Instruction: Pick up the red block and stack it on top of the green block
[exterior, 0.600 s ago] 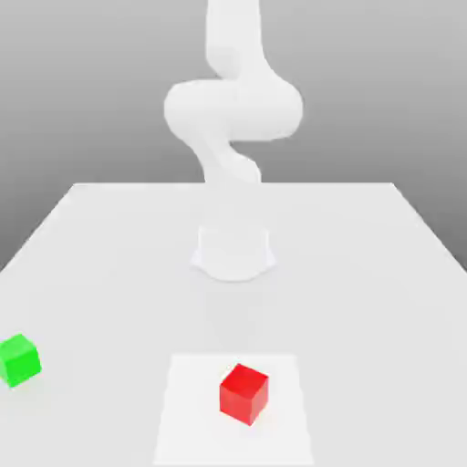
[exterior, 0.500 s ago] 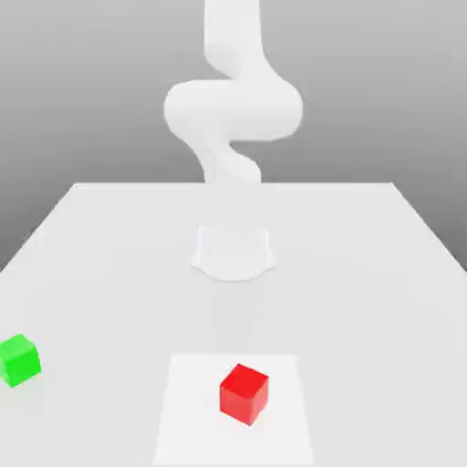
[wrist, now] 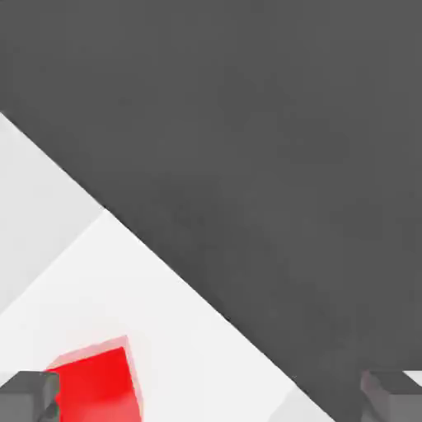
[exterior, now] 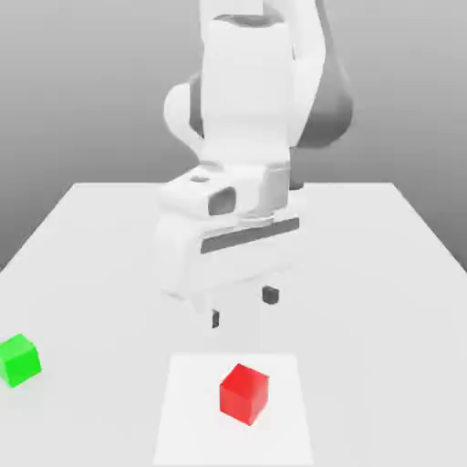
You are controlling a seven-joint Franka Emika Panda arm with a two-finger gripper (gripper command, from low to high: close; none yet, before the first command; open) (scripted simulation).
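Red block (exterior: 243, 394): sat on the white patch (exterior: 187, 420).
Gripper (exterior: 243, 307): was above the red block, wide, with nothing in it.
Green block (exterior: 19, 361): was well apart from the red block, toward the exterior view's left.

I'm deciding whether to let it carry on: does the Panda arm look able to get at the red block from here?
Probably yes: the gripper hangs open above the table, and nothing stands on or against the red block. It likely still needs lining up and lowering.
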